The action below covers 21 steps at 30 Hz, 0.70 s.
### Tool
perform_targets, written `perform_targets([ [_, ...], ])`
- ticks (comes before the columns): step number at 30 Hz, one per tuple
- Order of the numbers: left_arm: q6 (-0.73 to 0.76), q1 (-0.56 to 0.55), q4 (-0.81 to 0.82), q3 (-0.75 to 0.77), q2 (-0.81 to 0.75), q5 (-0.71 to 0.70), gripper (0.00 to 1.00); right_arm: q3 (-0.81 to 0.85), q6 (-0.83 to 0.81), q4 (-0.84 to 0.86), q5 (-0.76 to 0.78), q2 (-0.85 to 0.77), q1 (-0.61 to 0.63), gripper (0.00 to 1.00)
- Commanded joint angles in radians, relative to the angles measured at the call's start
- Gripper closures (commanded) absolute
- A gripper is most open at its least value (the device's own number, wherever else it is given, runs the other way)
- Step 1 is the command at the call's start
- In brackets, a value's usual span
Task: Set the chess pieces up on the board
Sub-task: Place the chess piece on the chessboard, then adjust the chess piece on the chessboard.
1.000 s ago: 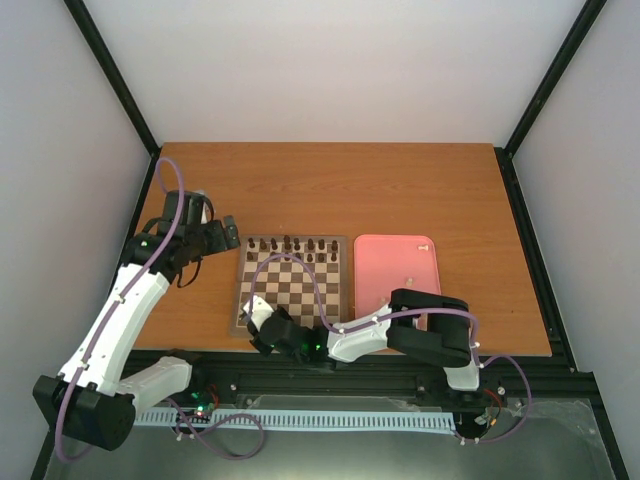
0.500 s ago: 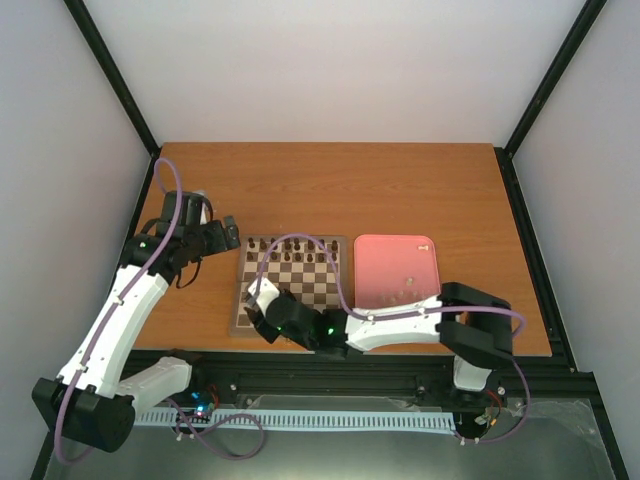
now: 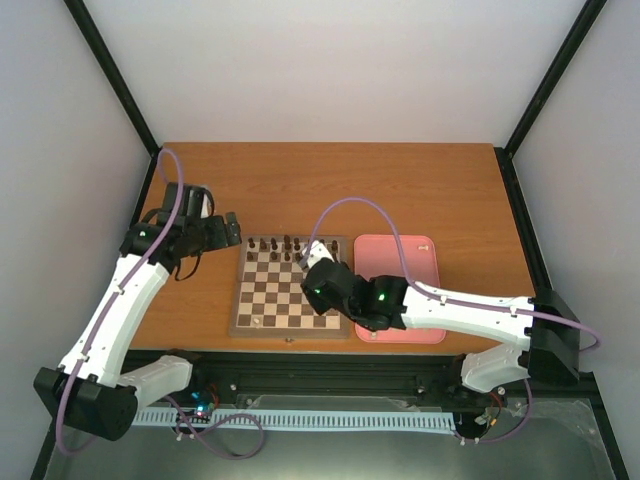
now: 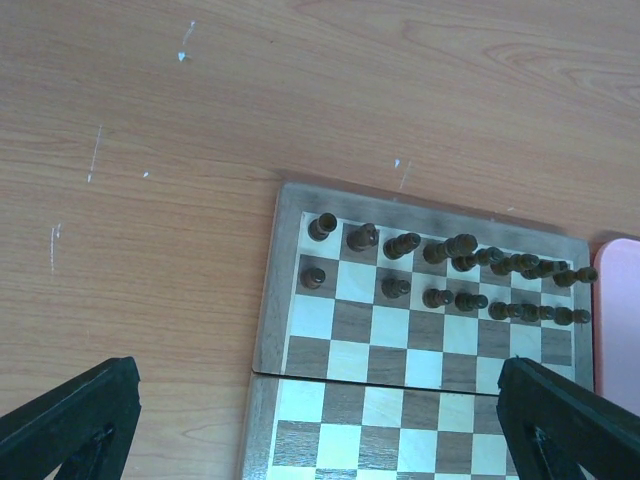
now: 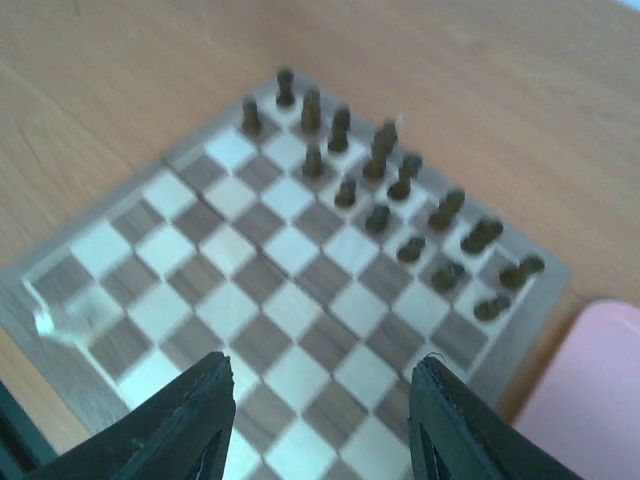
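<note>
The board [image 3: 290, 290] lies mid-table, with dark chessmen [image 3: 290, 247] filling its two far rows except for one square. One cream-white chess piece [image 3: 257, 322] stands near its near-left corner and shows blurred in the right wrist view [image 5: 62, 318]. My right gripper [image 3: 313, 260] hovers over the board's right side, open [image 5: 325, 420], with nothing between its fingers. My left gripper [image 3: 228, 232] hangs off the board's far-left corner, wide open [image 4: 320, 440] and empty. From there I see the board [image 4: 330, 370] and the dark chessmen [image 4: 450, 270].
A pink tray [image 3: 400, 300] lies just right of the board, with a small white piece [image 3: 425, 243] at its far edge. The right arm stretches across the tray's near side. Bare wood table [image 3: 330, 190] lies beyond the board.
The right gripper rose from the board's near-left corner and swung right and farther out, its jaws opening. A white piece stays at that corner. The left arm barely shifted.
</note>
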Motion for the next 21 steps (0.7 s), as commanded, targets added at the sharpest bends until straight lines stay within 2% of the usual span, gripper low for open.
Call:
perform_targets([
  [1, 0.017, -0.001, -0.026, 0.008, 0.021, -0.007, 0.00, -0.014, -0.002, -0.237, -0.080, -0.019, 0.004, 0.52],
  [5, 0.021, -0.001, -0.011, -0.012, 0.044, -0.027, 0.00, -0.034, -0.053, -0.244, -0.249, 0.015, 0.023, 0.53],
  [12, 0.012, -0.001, 0.003, -0.015, 0.062, -0.026, 0.00, 0.009, -0.106, -0.201, -0.348, 0.129, 0.038, 0.52],
  [21, -0.010, -0.001, -0.005, -0.009, 0.008, -0.049, 0.00, 0.143, -0.125, -0.188, -0.383, 0.345, 0.038, 0.50],
])
